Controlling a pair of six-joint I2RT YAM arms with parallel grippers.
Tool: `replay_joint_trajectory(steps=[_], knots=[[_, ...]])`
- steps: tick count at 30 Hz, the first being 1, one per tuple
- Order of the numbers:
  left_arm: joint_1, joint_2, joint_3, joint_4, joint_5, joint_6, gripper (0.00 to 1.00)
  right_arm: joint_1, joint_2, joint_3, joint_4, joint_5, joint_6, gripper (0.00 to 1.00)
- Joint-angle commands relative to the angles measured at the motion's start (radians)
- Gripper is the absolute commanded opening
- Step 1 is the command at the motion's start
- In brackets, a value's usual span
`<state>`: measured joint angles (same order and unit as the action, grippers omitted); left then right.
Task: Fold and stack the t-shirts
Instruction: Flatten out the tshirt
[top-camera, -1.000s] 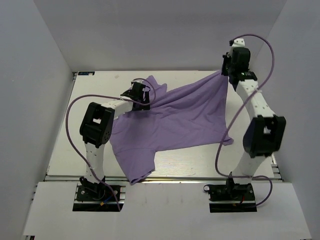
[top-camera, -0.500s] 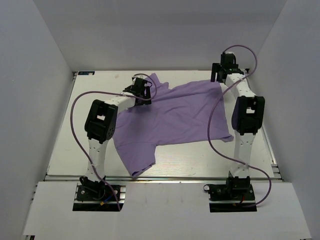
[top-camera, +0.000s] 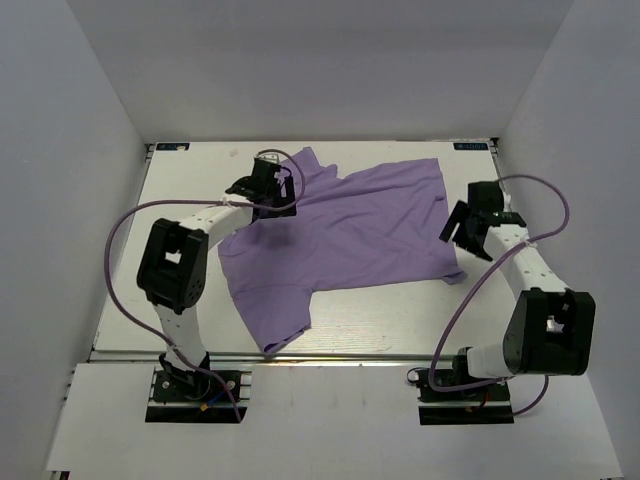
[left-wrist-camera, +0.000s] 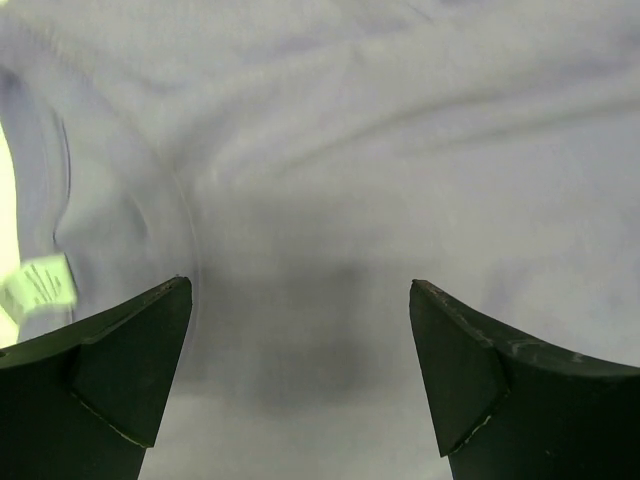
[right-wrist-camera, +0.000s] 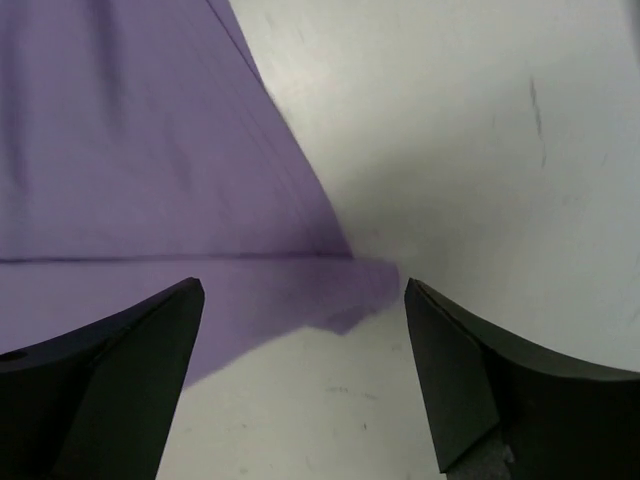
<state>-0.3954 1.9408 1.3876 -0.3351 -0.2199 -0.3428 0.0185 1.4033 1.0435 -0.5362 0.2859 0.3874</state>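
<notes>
One lavender t-shirt lies spread and wrinkled across the table, one sleeve reaching toward the near edge. My left gripper hovers open over the shirt's far left part near the neck. In the left wrist view the left gripper has only cloth beneath it, with a white neck tag at the left. My right gripper stands open at the shirt's right edge. In the right wrist view the right gripper is just above a shirt corner lying flat, with nothing held.
The white table is boxed in by grey walls on the left, right and back. Purple cables loop off both arms. Bare tabletop shows to the right of the shirt.
The right gripper opened, let go of the shirt's far right corner, and swung nearer to the right hem. The lifted cloth dropped flat. The left gripper shifted slightly left.
</notes>
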Motion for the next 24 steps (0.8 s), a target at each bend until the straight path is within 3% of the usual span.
replay_joint_trajectory(steps=[1, 7, 13, 16, 20, 24], knots=[[-0.007, -0.134, -0.143, 0.043, 0.079, -0.022, 1.0, -0.006, -0.059, -0.115, -0.051, -0.022, 0.133, 0.85], [-0.007, -0.189, -0.314, 0.143, 0.189, -0.042, 1.0, -0.006, -0.11, -0.249, 0.013, -0.089, 0.195, 0.8], [-0.007, -0.144, -0.323, 0.143, 0.202, -0.051, 1.0, -0.006, -0.07, -0.278, 0.117, -0.152, 0.209, 0.79], [-0.007, -0.135, -0.323, 0.134, 0.188, -0.051, 1.0, -0.008, -0.041, -0.264, 0.117, -0.134, 0.212, 0.76], [-0.007, -0.135, -0.334, 0.125, 0.179, -0.061, 1.0, -0.008, -0.015, -0.264, 0.131, -0.102, 0.217, 0.62], [-0.007, -0.135, -0.334, 0.116, 0.169, -0.061, 1.0, -0.038, 0.019, -0.267, 0.12, -0.091, 0.228, 0.62]])
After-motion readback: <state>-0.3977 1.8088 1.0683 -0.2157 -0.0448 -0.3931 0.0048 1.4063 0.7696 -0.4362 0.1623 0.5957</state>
